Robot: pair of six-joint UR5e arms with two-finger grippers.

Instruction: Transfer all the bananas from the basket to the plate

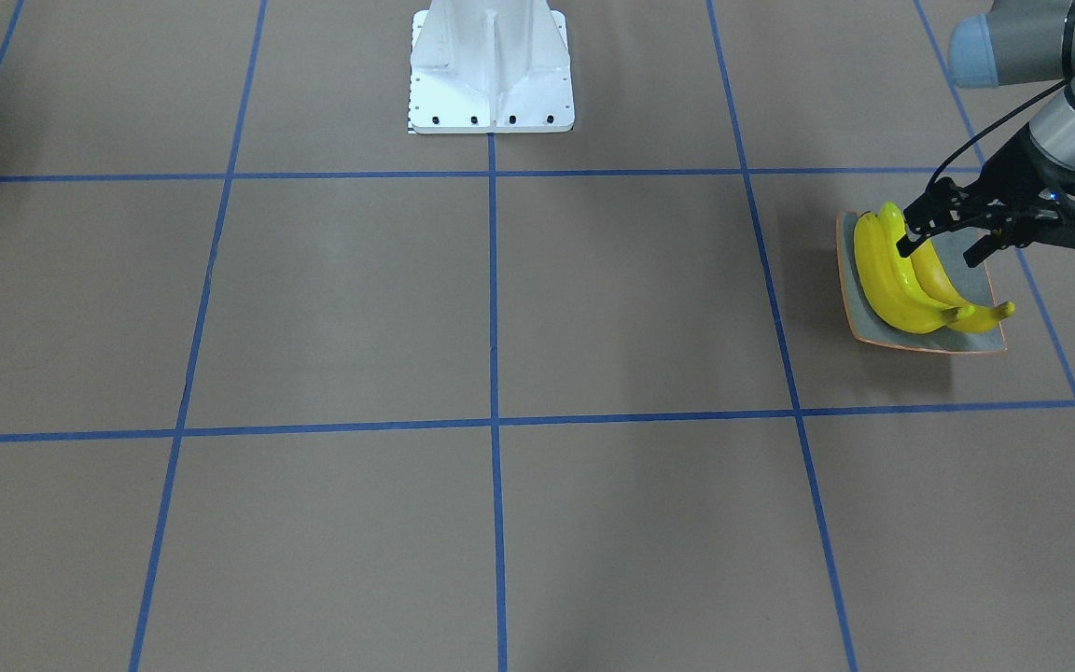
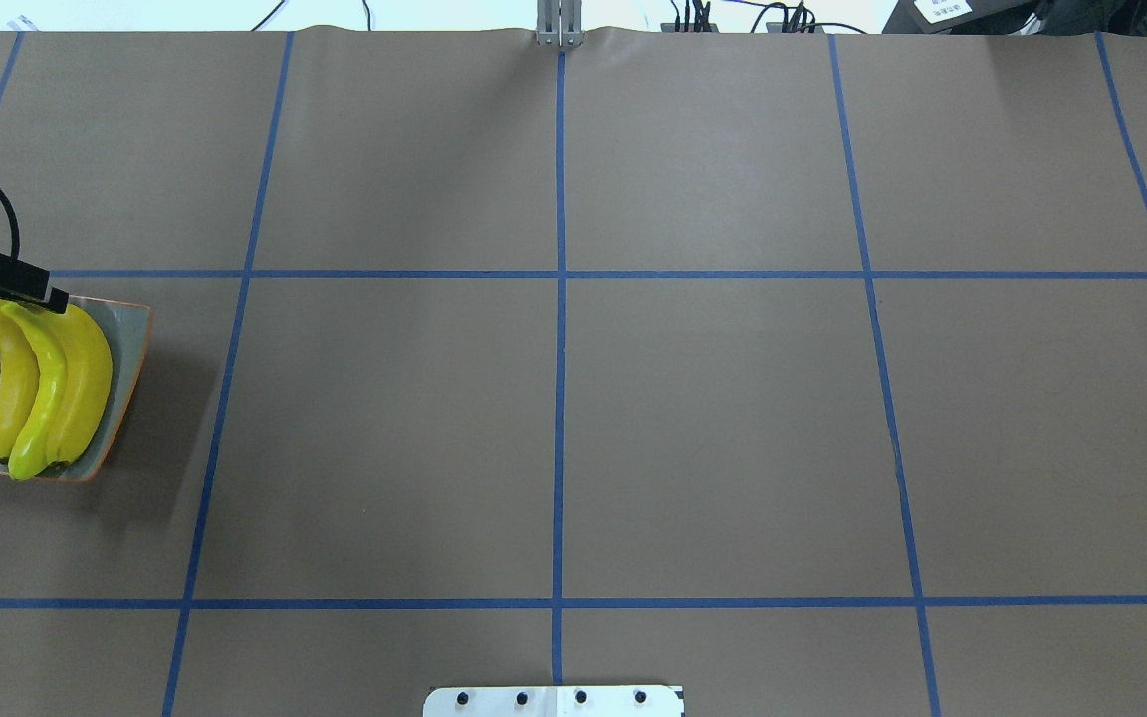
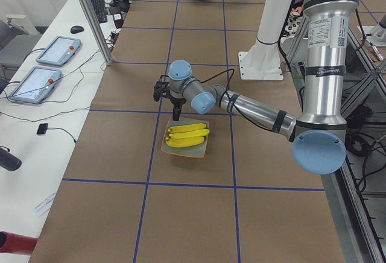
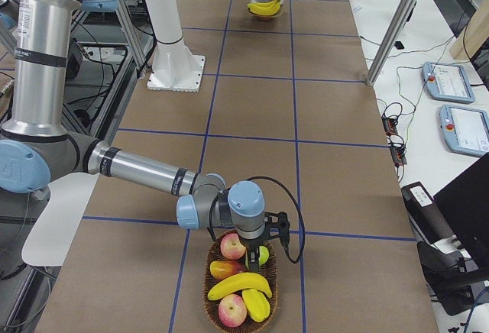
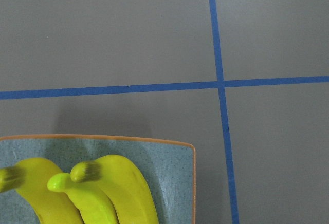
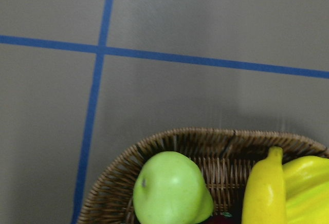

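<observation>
Brown tabletop (image 2: 693, 418). L fingers (image 1: 981, 250) spread, empty, over plate (image 2: 127, 339) w/ 3 bananas (image 2: 56, 388). R fingers (image 4: 253, 253) at basket (image 6: 205, 142): open, empty. Risk: plate crowded, next banana (image 4: 239, 285) may slide off.

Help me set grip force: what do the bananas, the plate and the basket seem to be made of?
Bananas: likely moulded plastic, glossy, going by the bright highlights and flat, even yellow.
Plate: glazed ceramic or melamine, I cannot tell which; speckled grey-green with a sheen and an orange-brown rim.
Basket: woven wicker, matte brown, with visibly interlaced strands.
</observation>
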